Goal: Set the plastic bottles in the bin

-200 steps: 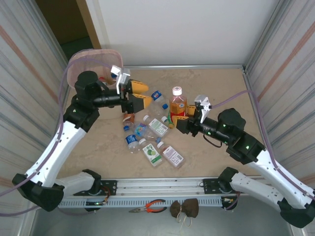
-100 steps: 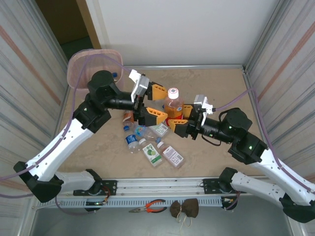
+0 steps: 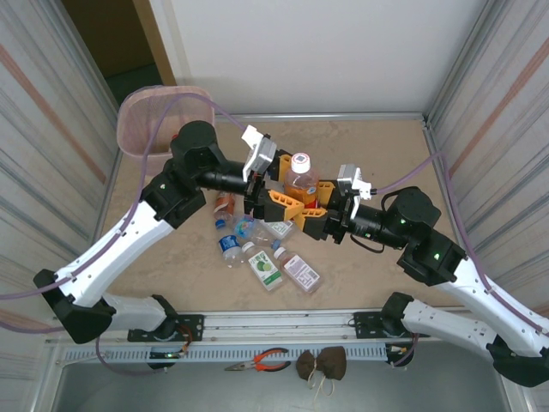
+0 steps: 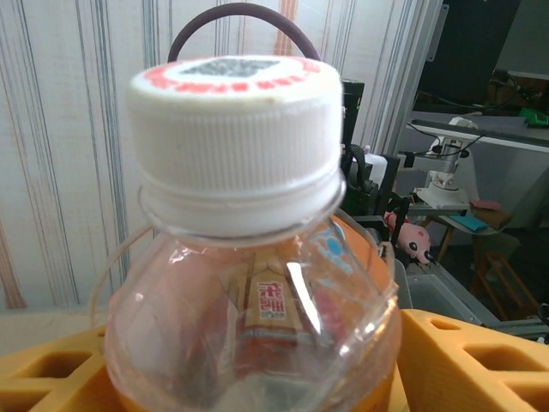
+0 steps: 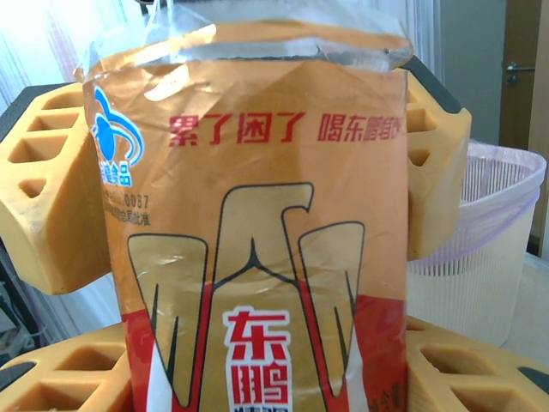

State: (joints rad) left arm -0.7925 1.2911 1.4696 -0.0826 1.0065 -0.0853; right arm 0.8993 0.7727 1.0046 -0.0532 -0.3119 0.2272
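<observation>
Your right claw is holding the orange bottle. Its two yellow fingers press on the orange label, one on each side. The bottle stands up straight, with its white cap on top. Its bottom is clear of the desk.

Your left claw comes at the same orange bottle from the other side. One of its yellow fingers is on each side of the bottle, lower down than the cap. I cannot tell if they squeeze the bottle or only sit close beside it.

The other bottles lie on the desk in a small heap. They are well below the orange bottle, on the side nearer the arm bases and a little to the left. They lie on their sides. Some have blue caps.

The bin stands well apart from the orange bottle, off to its left and farther back, by the far left corner of the desk. In the right wrist view the bin's pale mesh wall shows behind the orange bottle.

A pair of pliers lies far from the orange bottle, past the near edge of the desk.
</observation>
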